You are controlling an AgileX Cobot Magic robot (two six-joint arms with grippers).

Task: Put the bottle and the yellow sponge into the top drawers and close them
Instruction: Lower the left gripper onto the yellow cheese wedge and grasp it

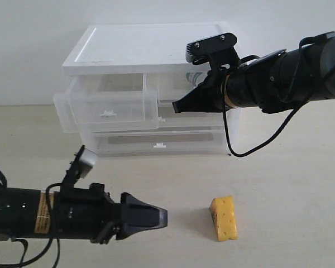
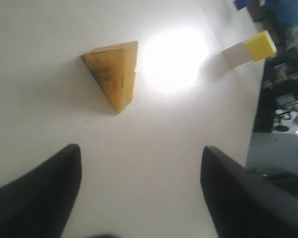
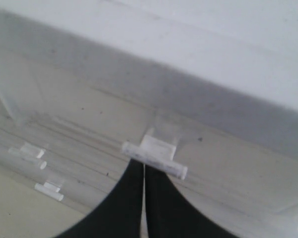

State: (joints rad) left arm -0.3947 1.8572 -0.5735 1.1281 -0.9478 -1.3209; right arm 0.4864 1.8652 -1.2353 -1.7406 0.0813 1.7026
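Note:
The yellow sponge [image 1: 224, 218] lies on the table, seen close in the left wrist view [image 2: 114, 74]. My left gripper [image 1: 159, 216] is low at the front left, pointing at the sponge from a short way off. It is open [image 2: 141, 151], with only bare table between its fingers. The left top drawer [image 1: 106, 109] is pulled out. My right gripper [image 1: 176, 107] is shut, its tips [image 3: 143, 166] against the white handle [image 3: 154, 156] of the right top drawer [image 1: 170, 84]. A teal-and-white patch behind that drawer's front may be the bottle [image 1: 196, 75].
Two full-width drawers [image 1: 156, 142] sit below the top ones in the white cabinet [image 1: 145, 47]. A cable [image 1: 234, 146] hangs from the right arm onto the table. A yellow-and-white block [image 2: 249, 49] lies near the table edge, with clutter beyond it.

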